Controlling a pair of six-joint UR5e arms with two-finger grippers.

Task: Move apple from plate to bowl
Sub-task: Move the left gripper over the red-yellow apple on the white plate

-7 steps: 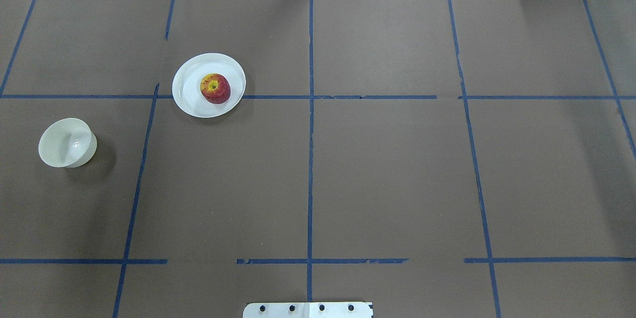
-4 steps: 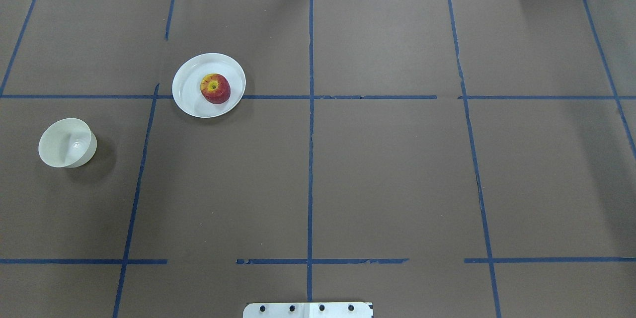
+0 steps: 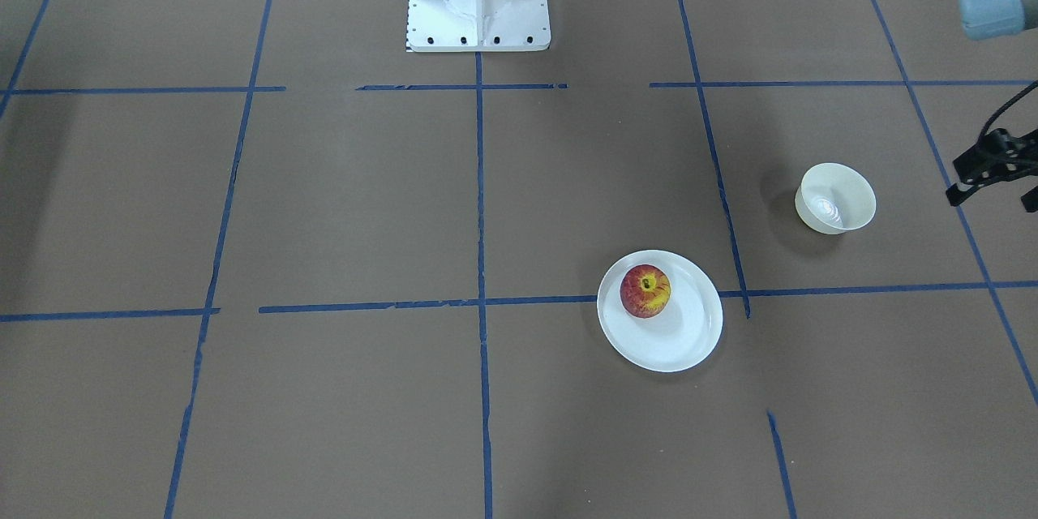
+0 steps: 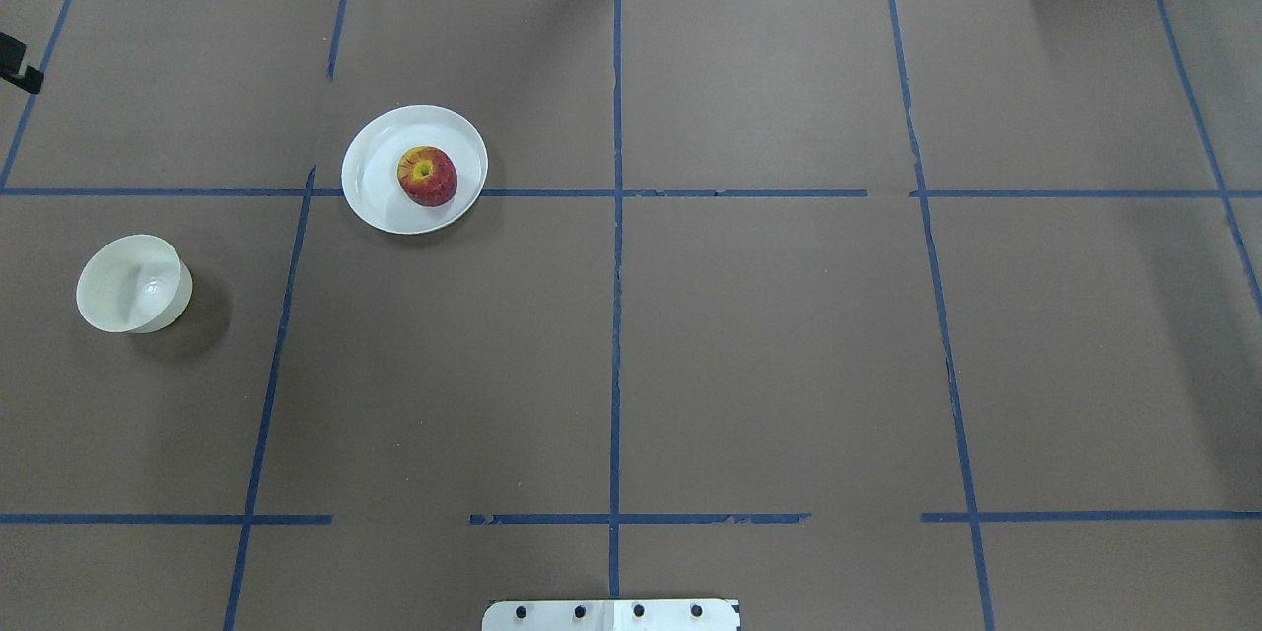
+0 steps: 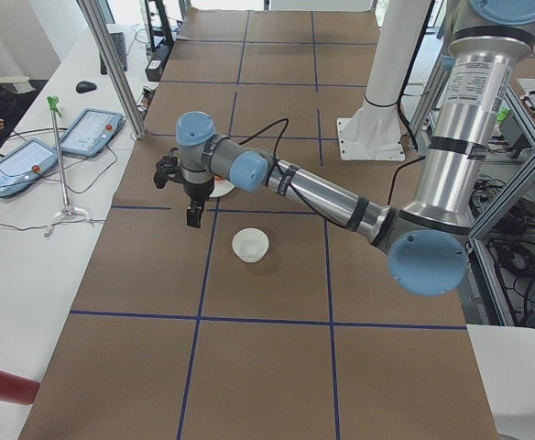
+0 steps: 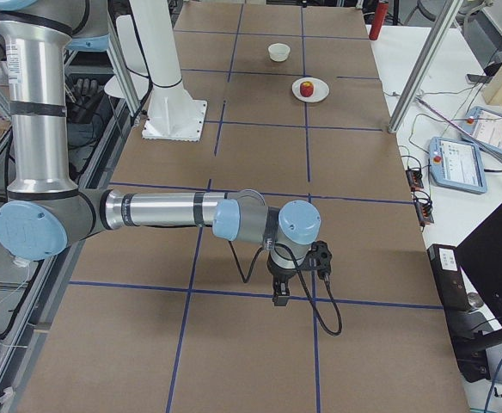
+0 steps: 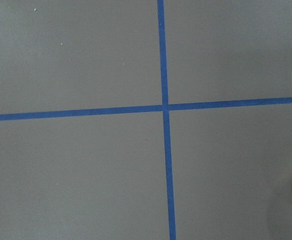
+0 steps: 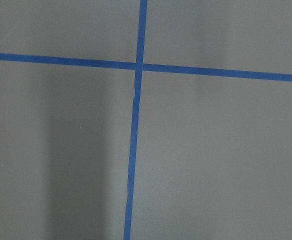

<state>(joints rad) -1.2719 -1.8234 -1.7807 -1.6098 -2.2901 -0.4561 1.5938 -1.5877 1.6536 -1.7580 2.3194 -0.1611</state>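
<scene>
Not begun: the apple point(image 3: 645, 290) lies on the plate point(image 3: 683, 334), well apart from the spread, empty left claw point(image 3: 994, 193) near the bowl point(image 3: 835, 199).

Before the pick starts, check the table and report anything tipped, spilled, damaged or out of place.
Nothing stands out. The apple sits stem-up on the plate, off its centre; the bowl stands upright and empty, apart from the plate. Only the blue tape grid is ragged, with gaps in some lines.
</scene>
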